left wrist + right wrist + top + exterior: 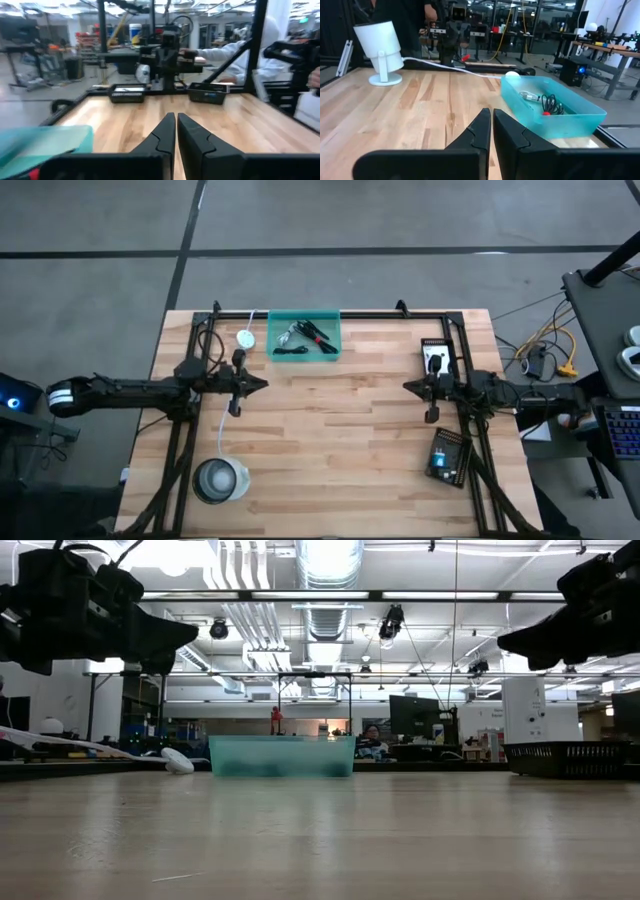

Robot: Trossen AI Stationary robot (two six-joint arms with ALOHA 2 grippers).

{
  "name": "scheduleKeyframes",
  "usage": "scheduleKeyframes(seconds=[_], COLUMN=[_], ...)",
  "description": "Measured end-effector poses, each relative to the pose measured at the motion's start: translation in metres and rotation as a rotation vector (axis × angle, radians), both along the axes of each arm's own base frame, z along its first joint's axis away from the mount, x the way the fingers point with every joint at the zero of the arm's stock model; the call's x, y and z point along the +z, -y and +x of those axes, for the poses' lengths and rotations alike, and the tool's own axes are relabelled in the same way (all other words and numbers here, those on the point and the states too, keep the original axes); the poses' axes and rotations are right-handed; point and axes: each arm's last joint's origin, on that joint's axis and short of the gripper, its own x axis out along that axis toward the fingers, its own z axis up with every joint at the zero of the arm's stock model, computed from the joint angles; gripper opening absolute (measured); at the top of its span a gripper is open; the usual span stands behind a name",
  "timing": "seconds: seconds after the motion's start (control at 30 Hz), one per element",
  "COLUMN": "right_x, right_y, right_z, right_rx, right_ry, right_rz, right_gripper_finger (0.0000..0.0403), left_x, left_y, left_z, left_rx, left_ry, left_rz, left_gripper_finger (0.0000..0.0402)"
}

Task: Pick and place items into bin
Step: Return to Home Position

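Note:
The teal bin (304, 335) rests flat on the wooden table at the far edge, a little left of centre. Inside it lie the items: a black cable with a red tie (551, 105), a bundled grey-white cable and more bundled black cable. My left gripper (262, 384) hangs above the table, level, near the bin's left corner, pointing toward the table's right. It is shut, with nothing between its fingers (167, 131). My right gripper (408, 387) faces it from the right, also level, shut and holding nothing (491, 111).
A white disc (246, 338) with a white cord lies just left of the bin. A white lamp stands near the front left. Black perforated baskets sit at the right (450, 457) (434, 356). Bare wood (330, 430) lies between the grippers.

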Motion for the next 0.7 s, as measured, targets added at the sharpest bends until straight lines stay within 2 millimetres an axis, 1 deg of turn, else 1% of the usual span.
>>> scheduleKeyframes(seconds=[0.1,0.2,0.3,0.37,0.7], right_x=[-0.002,-0.003,-0.004,-0.005,-0.005], right_y=[0.000,0.000,0.000,0.000,0.000], right_z=[0.001,0.002,0.003,0.003,0.003], right_rx=[-0.001,-0.001,-0.001,-0.002,-0.002], right_ry=[-0.017,-0.036,-0.050,-0.054,-0.048], right_rz=[0.018,0.024,0.027,0.028,0.053], right_gripper_finger=[0.0009,0.0009,0.0009,0.0009,0.0009], left_x=[0.000,0.001,-0.003,-0.003,-0.005], left_y=[0.000,0.001,0.003,0.003,0.007], left_z=[-0.001,-0.002,-0.005,-0.007,-0.024], left_rx=[0.046,0.037,0.029,0.059,0.074], left_ry=[0.000,-0.003,-0.046,-0.053,-0.094], left_rz=[0.022,-0.022,-0.002,-0.008,-0.020], left_gripper_finger=[0.0001,0.0000,0.0000,0.0000,0.0000])
